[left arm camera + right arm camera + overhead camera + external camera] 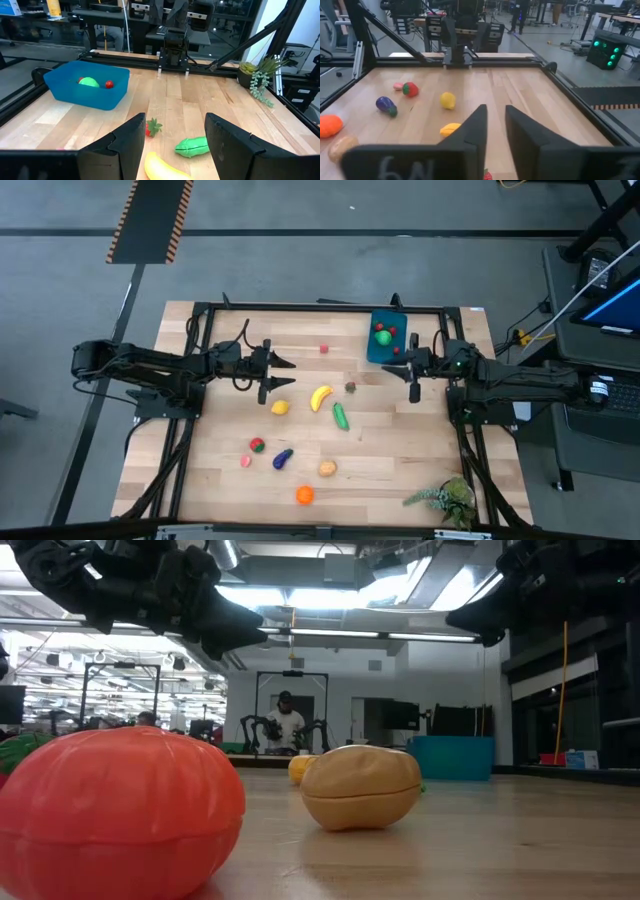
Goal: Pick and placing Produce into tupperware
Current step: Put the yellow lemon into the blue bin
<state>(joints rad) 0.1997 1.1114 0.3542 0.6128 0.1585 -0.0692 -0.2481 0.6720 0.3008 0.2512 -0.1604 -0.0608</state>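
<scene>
Two arms flank the wooden table, both raised above it. Blue tupperware sits at the far edge, right of centre, holding a green piece and small red ones. Right gripper hovers just beside its near rim, jaws narrowly parted, empty. Left gripper is half open, empty, above bare wood. Banana, cucumber, lemon lie mid-table; near-right board mostly free.

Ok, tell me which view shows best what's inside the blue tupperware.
The high view: it looks straight down into the tupperware, showing every piece inside. Left wrist view shows it slantwise, the wall hiding some contents. Low view shows only its side; right wrist view misses it.
</scene>
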